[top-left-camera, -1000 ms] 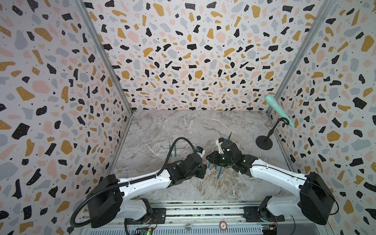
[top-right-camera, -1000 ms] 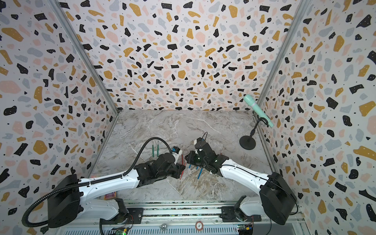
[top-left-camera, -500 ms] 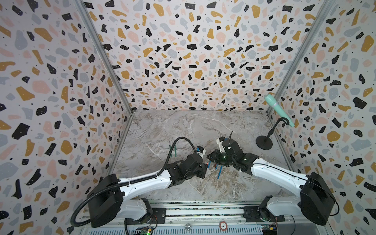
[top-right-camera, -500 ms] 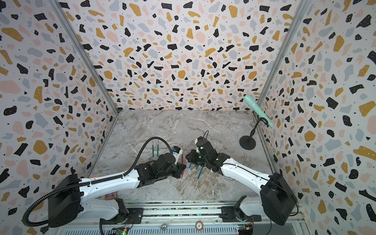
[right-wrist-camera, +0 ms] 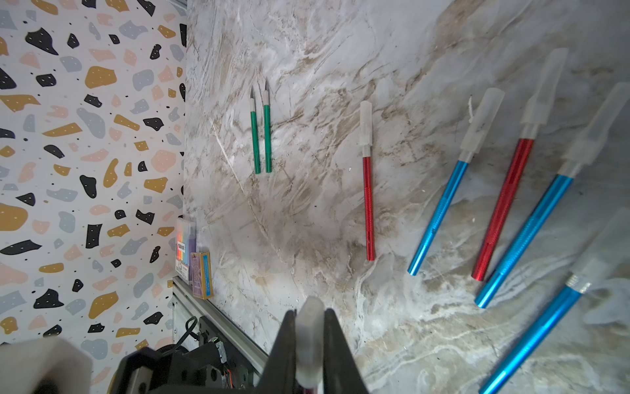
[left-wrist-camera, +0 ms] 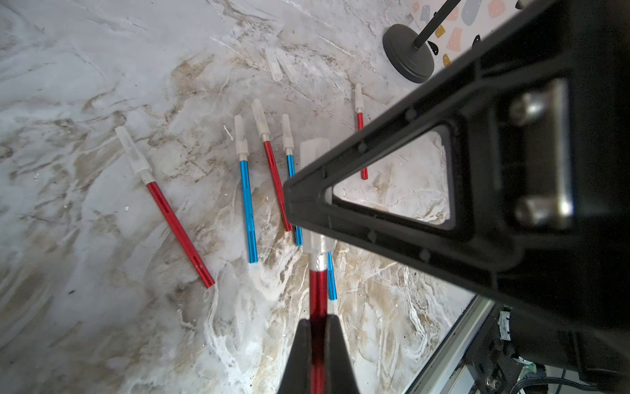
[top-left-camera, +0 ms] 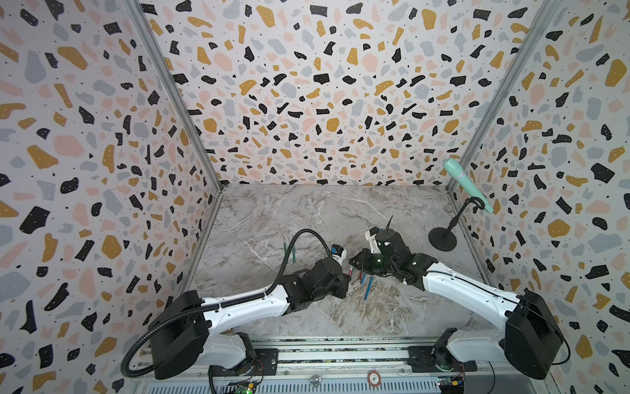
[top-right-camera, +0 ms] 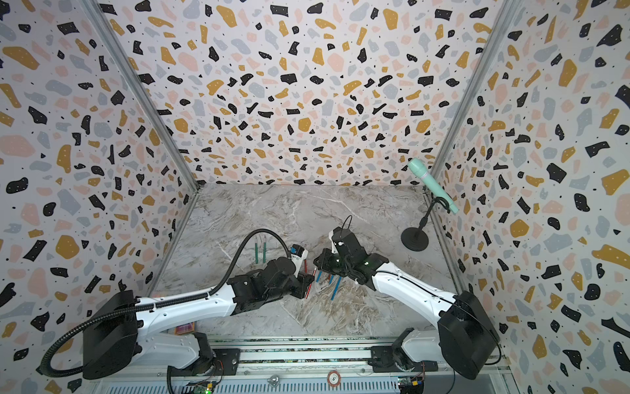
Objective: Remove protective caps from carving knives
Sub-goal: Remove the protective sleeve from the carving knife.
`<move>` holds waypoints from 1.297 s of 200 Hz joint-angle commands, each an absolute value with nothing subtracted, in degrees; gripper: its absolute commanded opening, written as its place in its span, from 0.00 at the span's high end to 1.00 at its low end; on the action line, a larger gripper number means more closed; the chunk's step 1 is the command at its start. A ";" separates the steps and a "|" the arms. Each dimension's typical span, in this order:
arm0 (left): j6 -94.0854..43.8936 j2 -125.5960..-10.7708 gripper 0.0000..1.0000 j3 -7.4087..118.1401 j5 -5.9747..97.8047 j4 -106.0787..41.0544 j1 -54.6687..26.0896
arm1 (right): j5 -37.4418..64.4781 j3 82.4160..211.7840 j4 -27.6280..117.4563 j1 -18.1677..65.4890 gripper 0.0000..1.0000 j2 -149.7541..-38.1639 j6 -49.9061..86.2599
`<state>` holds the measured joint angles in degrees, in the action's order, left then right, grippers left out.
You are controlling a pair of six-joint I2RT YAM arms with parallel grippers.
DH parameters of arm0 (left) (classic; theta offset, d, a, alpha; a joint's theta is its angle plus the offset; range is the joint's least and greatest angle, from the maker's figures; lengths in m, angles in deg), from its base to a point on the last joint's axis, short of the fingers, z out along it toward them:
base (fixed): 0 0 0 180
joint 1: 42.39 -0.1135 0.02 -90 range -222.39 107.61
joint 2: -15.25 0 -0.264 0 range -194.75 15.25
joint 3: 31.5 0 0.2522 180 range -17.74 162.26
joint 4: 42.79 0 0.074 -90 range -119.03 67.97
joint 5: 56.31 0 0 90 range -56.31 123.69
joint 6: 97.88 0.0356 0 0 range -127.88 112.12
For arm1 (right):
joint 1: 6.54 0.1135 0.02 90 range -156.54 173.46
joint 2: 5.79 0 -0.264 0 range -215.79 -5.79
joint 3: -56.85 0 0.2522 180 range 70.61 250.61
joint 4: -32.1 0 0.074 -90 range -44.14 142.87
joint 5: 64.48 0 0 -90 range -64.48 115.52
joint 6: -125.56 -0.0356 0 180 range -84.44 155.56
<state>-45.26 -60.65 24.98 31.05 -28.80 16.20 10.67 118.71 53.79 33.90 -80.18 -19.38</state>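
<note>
Just above the table's middle, my left gripper [left-wrist-camera: 318, 320] [top-left-camera: 344, 277] is shut on the shaft of a red carving knife [left-wrist-camera: 318, 296]. My right gripper [right-wrist-camera: 309, 315] [top-left-camera: 354, 264] is shut on that knife's translucent protective cap [right-wrist-camera: 309, 341] [left-wrist-camera: 318, 243], which still sits against the silver collar. Several capped red and blue knives [left-wrist-camera: 247, 208] [right-wrist-camera: 501, 208] lie side by side on the marble below. Two green knives [right-wrist-camera: 260, 136] [top-left-camera: 289, 250] with bare tips lie apart to the left. Two loose caps [left-wrist-camera: 280, 64] rest farther back.
A mint-green microphone [top-left-camera: 465, 182] on a black round-based stand [top-left-camera: 442, 239] occupies the back right corner. A rainbow pen pack [right-wrist-camera: 185, 249] and a small box [right-wrist-camera: 201, 274] lean at the front left wall by the metal rail [top-left-camera: 341, 344].
The right gripper has edged slightly back and to the right. Both grips are the same.
</note>
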 commanded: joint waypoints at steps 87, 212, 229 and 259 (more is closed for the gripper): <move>-45.25 -62.21 1.00 24.81 34.74 -21.27 18.08 | 14.07 124.82 50.04 29.33 1.00 -78.21 -17.67; -45.03 -62.36 1.00 24.89 35.09 -20.77 18.70 | 13.30 126.57 50.91 26.56 1.00 -79.87 -16.64; -45.03 -62.35 1.00 24.96 34.94 -20.64 18.78 | 13.30 127.01 51.05 26.18 1.00 -80.02 -16.37; -44.70 -61.88 1.00 25.40 33.72 -19.76 18.83 | 13.18 127.15 51.61 25.49 1.00 -80.00 -15.99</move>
